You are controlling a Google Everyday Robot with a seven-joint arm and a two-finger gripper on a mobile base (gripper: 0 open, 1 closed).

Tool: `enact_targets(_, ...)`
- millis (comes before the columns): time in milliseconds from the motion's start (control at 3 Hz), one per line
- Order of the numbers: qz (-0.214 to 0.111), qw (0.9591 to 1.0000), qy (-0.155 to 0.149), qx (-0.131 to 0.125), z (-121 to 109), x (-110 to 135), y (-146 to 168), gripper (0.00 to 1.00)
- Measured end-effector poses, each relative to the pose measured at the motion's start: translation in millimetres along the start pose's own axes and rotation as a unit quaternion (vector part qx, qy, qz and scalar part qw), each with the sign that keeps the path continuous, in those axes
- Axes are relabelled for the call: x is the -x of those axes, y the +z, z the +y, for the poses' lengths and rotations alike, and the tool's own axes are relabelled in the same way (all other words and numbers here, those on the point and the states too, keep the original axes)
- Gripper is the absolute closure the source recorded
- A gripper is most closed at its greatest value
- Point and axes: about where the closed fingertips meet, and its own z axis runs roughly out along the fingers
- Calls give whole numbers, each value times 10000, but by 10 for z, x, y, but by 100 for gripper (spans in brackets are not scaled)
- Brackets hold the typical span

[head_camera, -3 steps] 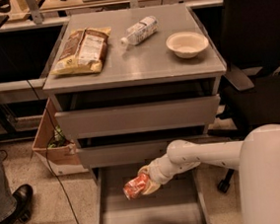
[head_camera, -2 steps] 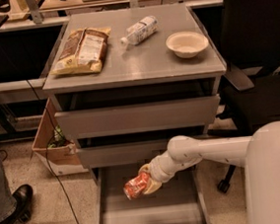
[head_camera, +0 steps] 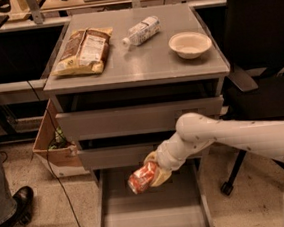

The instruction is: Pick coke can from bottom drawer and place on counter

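Directly under the pincer (head_camera: 153,172) lies the bottom drawer (head_camera: 152,220); the pincer is clenched on the tilted coke can (head_camera: 141,178). Above it jut the upper drawer fronts (head_camera: 132,119): rising straight could knock the can loose, short of the desk (head_camera: 147,60).

A single camera looks from high on the robot's side of the cabinet, facing forward and steeply down at close range, and the arm enters from the lower right. The gripper (head_camera: 154,173), clasped around the coke can (head_camera: 141,178), sits just below frame centre. The bottom drawer (head_camera: 152,220) lies beneath the gripper, and the counter (head_camera: 142,60) lies beyond it, filling the upper half.
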Motion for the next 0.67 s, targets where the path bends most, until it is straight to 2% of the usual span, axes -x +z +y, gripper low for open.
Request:
enact_targets(333,173,9995,-52,-255,-115,204,-647,100)
enact_targets(667,592,9966,-91,-565,-240,471,-1185,100)
